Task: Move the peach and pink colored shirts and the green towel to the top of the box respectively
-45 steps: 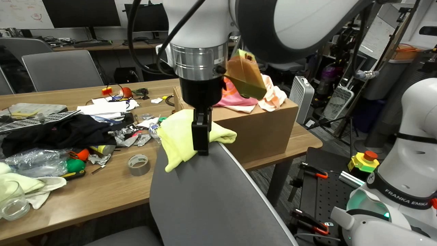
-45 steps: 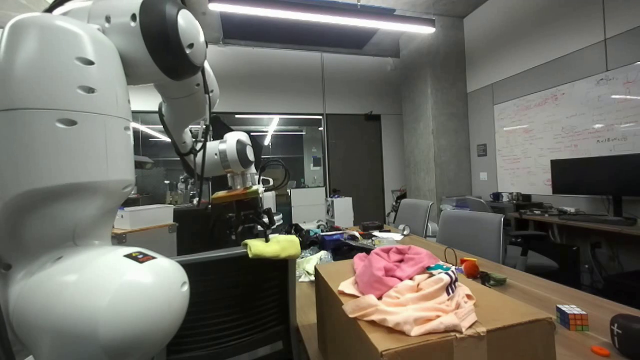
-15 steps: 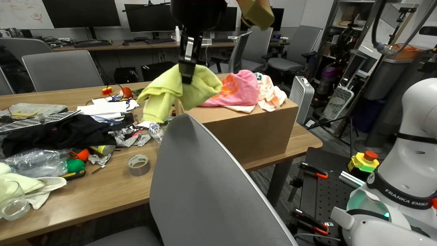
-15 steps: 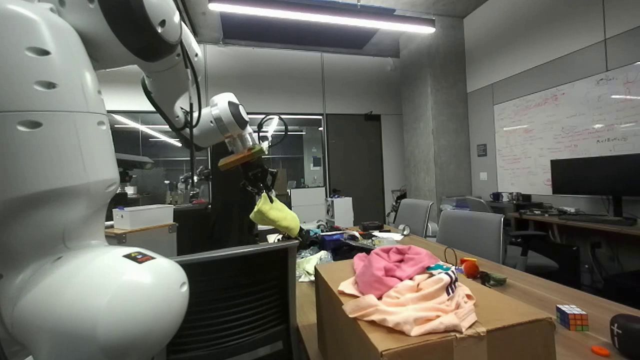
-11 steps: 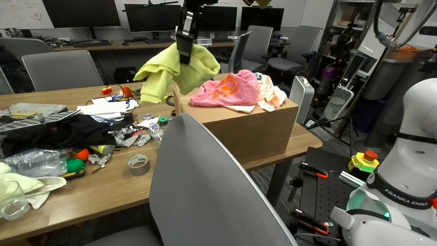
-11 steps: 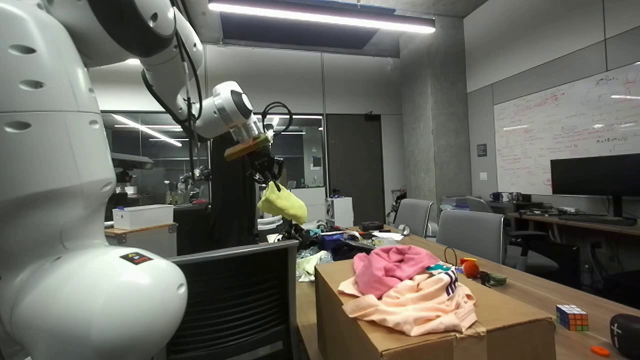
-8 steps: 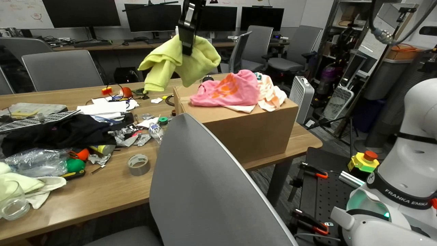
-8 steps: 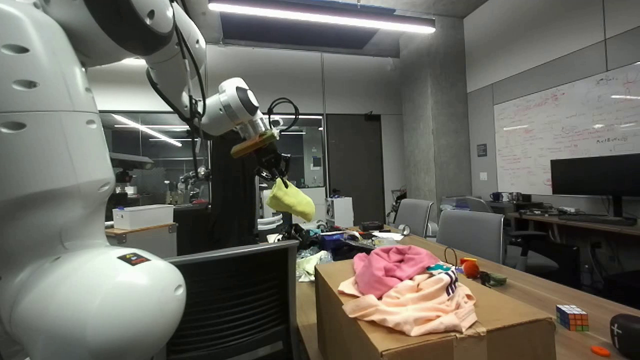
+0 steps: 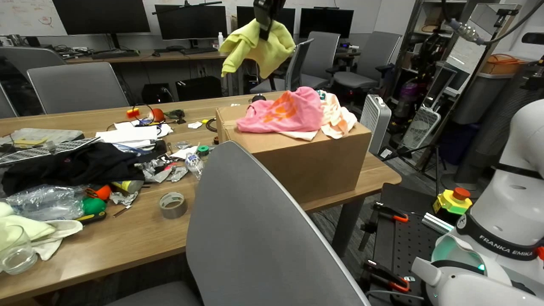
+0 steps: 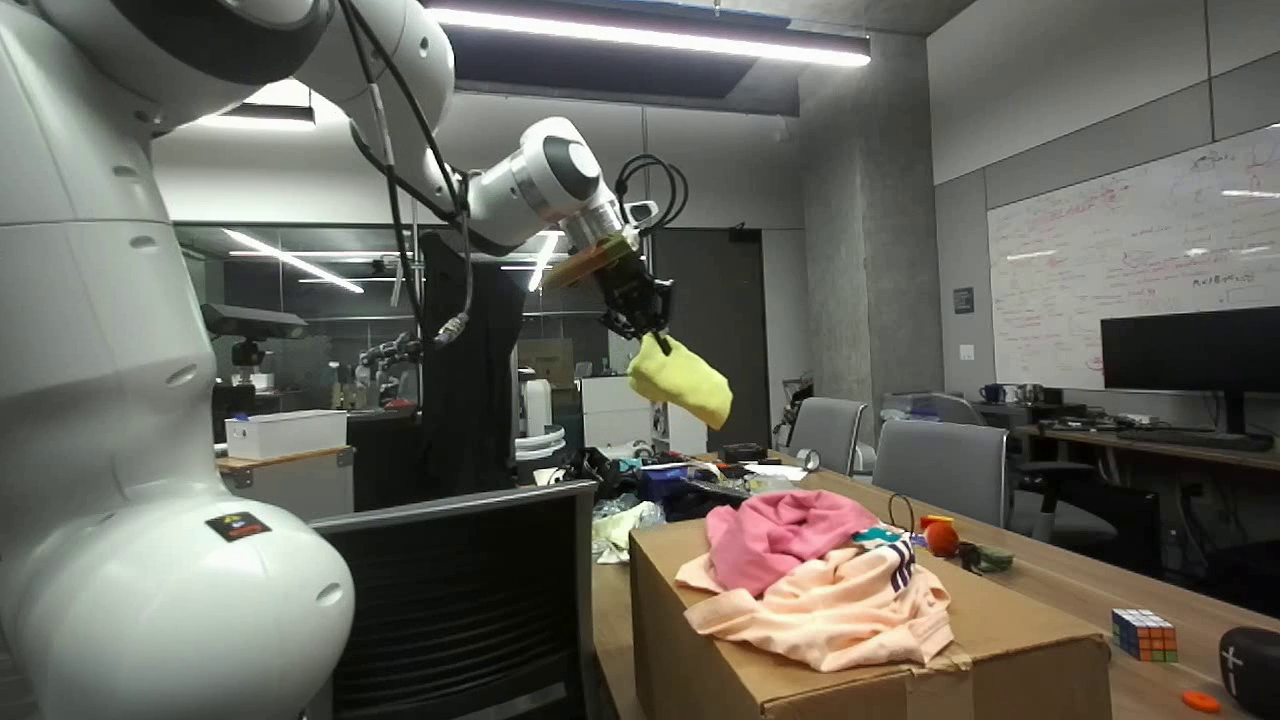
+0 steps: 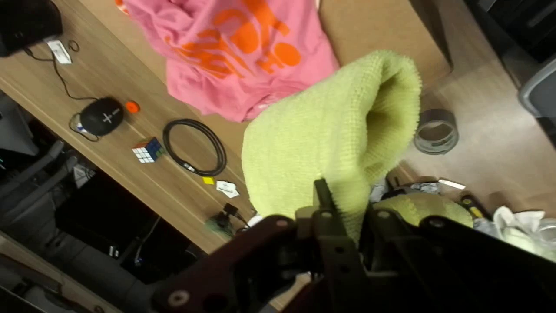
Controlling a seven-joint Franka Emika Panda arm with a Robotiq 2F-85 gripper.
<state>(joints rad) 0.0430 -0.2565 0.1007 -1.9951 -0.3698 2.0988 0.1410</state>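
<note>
Clamping gripper (image 11: pixel 343 200): pinched on lime-green towel (image 11: pixel 299 143).
Peach shirt (image 10: pixel 830 610): clear in both exterior views, mostly cut off in wrist view.
Cardboard box (image 11: pixel 373 26): partly hidden.

Through my cameras I have what looks like a robotics lab in an office room. In an exterior view I see dark monitors (image 9: pixel 326 24) along a desk (image 9: pixel 153 58), grey office chairs (image 9: pixel 80 87) and the white arm base (image 9: pixel 493 216) lettered FRANKA EMIKA, near black-and-orange clamps (image 9: pixel 389 211), a perforated black plate (image 9: pixel 410 250) and a yellow box topped by a red button (image 9: pixel 461 194). In an exterior view I also get a whiteboard (image 10: pixel 1130 240) full of handwriting, a concrete column (image 10: pixel 865 200) and a strip light (image 10: pixel 650 38). Tape (image 9: pixel 173 205) and papers (image 9: pixel 127 135) clutter my wooden table (image 9: pixel 140 238).
</note>
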